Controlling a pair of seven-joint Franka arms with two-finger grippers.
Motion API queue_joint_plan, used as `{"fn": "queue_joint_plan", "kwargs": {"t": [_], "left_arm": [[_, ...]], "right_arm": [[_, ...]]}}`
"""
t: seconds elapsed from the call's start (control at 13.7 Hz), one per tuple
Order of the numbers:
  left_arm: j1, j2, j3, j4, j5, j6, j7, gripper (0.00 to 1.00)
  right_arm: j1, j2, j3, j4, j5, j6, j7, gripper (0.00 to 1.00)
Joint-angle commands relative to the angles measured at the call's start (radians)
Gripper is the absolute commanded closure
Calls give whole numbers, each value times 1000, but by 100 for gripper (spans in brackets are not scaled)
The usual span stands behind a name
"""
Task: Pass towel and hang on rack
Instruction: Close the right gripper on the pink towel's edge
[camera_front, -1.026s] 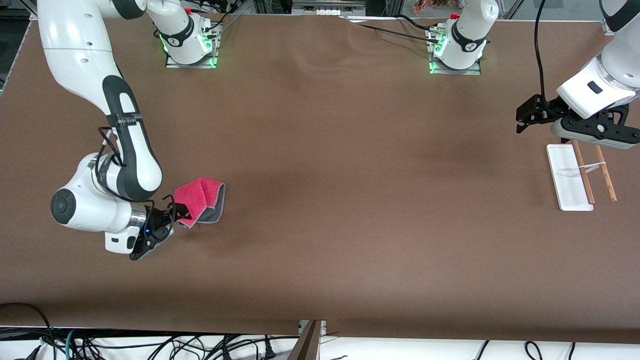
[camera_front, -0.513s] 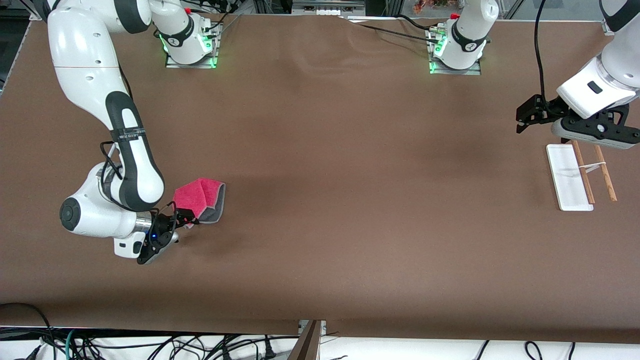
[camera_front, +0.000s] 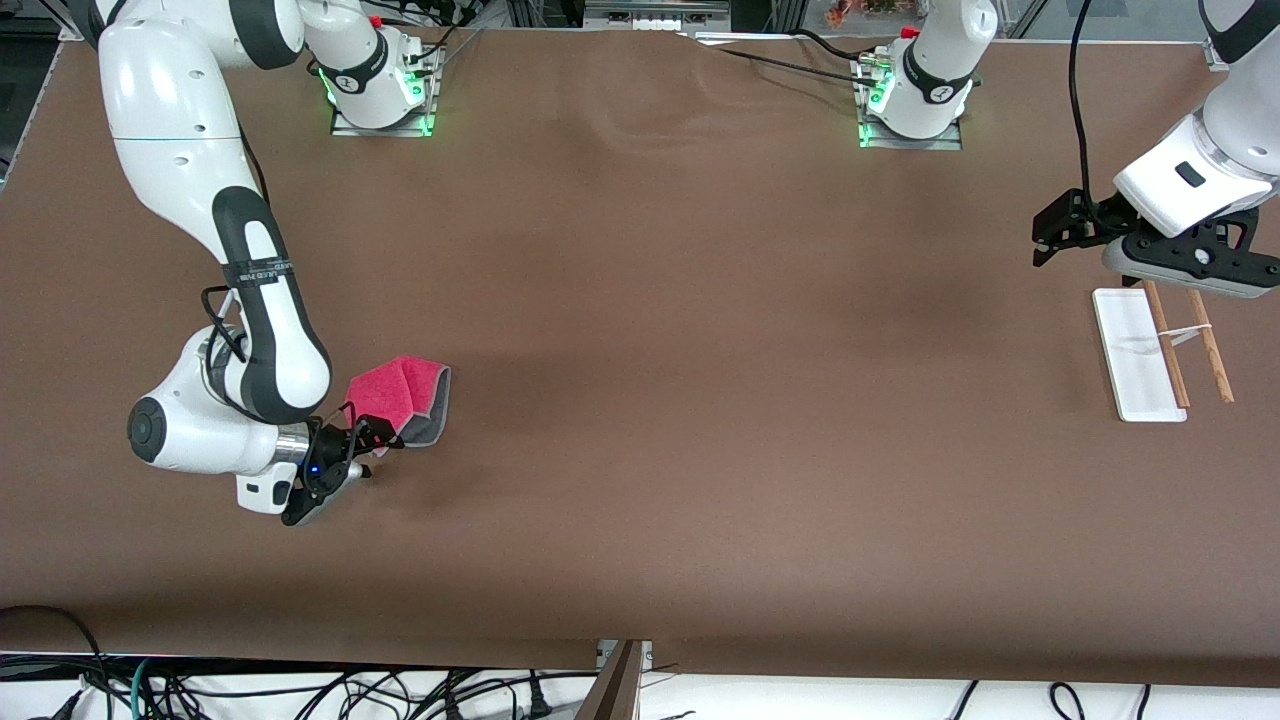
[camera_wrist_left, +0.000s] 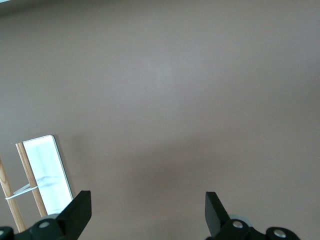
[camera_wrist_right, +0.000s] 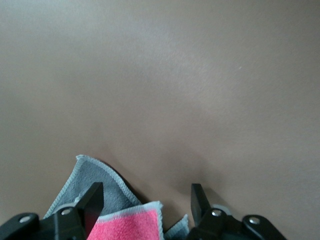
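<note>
Between the parted fingers of the right gripper (camera_front: 385, 437), low at the right arm's end of the table (camera_front: 640, 400), the towel (camera_front: 405, 398) is found lying folded, pink face up and grey edging showing, its near corner reached so that it can be pinched; nothing is clamped yet. Well apart, the left gripper (camera_front: 1045, 235) is held spread wide and empty in the air just beside the rack (camera_front: 1140, 355), apparently waiting where the pass could be received.
</note>
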Motion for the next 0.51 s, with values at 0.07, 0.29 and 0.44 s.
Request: {"fn": "queue_joint_plan", "kwargs": {"t": [0.07,0.29,0.44], "left_arm": [[1,3,-1,18,-9,-15,0,0],[1,3,-1,18,-9,-15,0,0],[1,1,-1,18,-9,-15,0,0]], "right_arm": [[-2,-5,4,-17,26,-12,-24,25],[-3,-8,4,-23,26,-20,-25,36],[-8,-8,4,-23,26,-21,-33,43]]}}
